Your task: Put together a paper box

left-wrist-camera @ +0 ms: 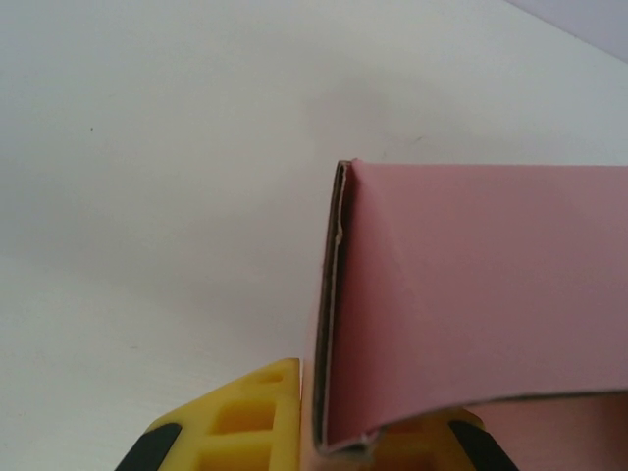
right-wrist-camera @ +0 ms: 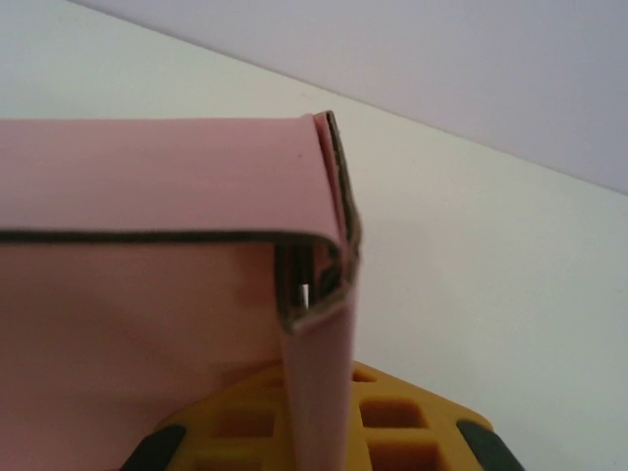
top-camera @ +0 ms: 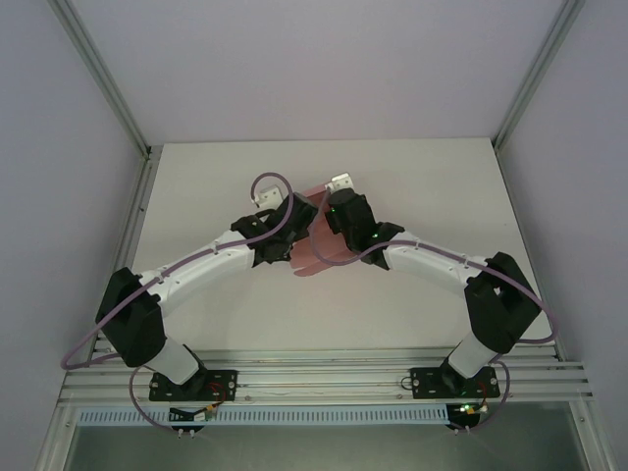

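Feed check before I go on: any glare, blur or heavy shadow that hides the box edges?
Top external: even, soft light with no glare; the box stands out clearly against the table. Left wrist: the folded edge is sharp, while the left pincer's fingers close to the lens look slightly soft. Right wrist: the corner fold is crisp, but its hollow is dark with shadow.

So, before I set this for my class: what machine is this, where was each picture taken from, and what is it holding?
These are two robot arms bolted at the near edge of a white table. The overhead picture looks down from behind them. The other two come from a camera on each wrist, so yellow fingers show at the bottom. Between the arms is a pink paper box, partly folded. The left gripper and the right gripper are each shut on an edge of it.
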